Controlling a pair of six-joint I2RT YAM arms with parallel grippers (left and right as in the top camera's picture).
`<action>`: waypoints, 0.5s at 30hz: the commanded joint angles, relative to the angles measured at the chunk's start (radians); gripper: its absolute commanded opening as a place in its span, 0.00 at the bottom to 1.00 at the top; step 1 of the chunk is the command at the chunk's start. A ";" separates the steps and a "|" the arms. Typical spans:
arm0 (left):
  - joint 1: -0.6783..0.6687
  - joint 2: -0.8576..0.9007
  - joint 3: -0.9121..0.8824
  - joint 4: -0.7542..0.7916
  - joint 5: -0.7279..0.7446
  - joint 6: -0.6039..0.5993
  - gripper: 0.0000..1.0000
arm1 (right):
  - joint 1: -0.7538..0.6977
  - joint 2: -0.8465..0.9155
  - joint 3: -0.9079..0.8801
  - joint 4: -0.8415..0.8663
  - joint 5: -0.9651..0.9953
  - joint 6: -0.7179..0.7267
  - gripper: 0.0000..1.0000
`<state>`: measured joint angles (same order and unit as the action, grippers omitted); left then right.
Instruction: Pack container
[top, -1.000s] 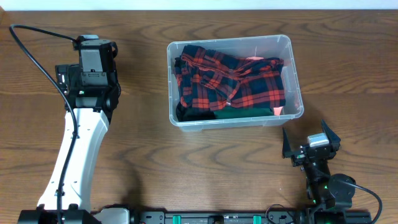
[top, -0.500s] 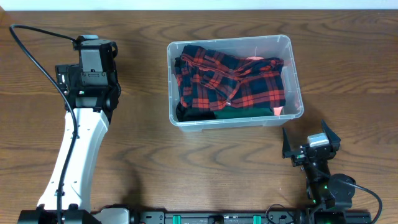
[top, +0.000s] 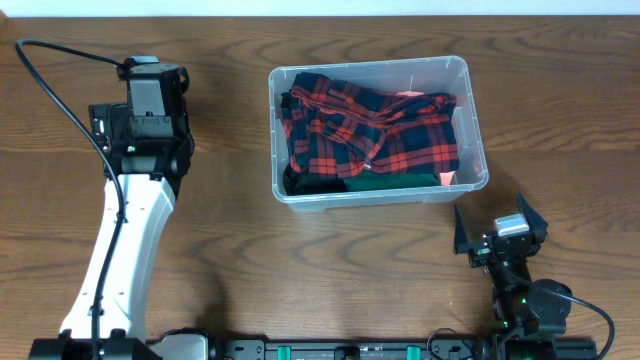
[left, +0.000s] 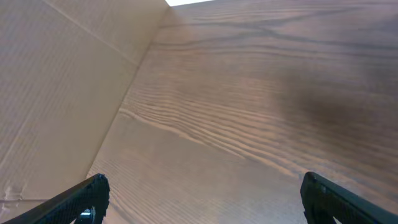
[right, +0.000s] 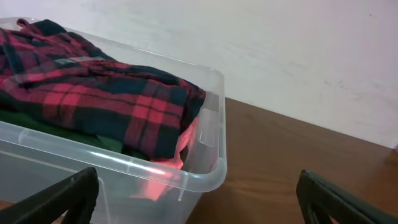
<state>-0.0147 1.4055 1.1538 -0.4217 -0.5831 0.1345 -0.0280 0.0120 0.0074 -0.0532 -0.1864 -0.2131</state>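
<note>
The clear plastic container (top: 277, 130) stands at the table's middle back, filled with a red and dark plaid shirt (top: 375, 125) over green and pink cloth. In the right wrist view its near corner (right: 211, 162) and the plaid shirt (right: 93, 99) show ahead. My right gripper (top: 500, 228) is open and empty, near the table's front, just in front of the container's right corner; its fingertips (right: 198, 196) frame that corner. My left gripper (top: 150, 75) is at the far left, well away from the container. It is open and empty over bare wood (left: 202, 196).
A black cable (top: 55, 90) loops along the table's left side to the left arm. A cardboard wall (left: 56, 87) stands along the table's edge in the left wrist view. A white wall (right: 280, 50) lies behind the container.
</note>
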 joint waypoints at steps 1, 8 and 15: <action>0.003 -0.096 -0.059 -0.003 -0.008 -0.002 0.98 | -0.008 -0.006 -0.002 -0.004 0.003 -0.013 0.99; 0.004 -0.350 -0.335 0.015 -0.056 -0.002 0.98 | -0.008 -0.006 -0.002 -0.004 0.003 -0.013 0.99; 0.004 -0.629 -0.603 -0.008 -0.056 -0.001 0.98 | -0.008 -0.006 -0.002 -0.004 0.003 -0.013 0.99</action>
<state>-0.0147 0.8669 0.6186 -0.4164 -0.6140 0.1341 -0.0280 0.0124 0.0074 -0.0540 -0.1860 -0.2131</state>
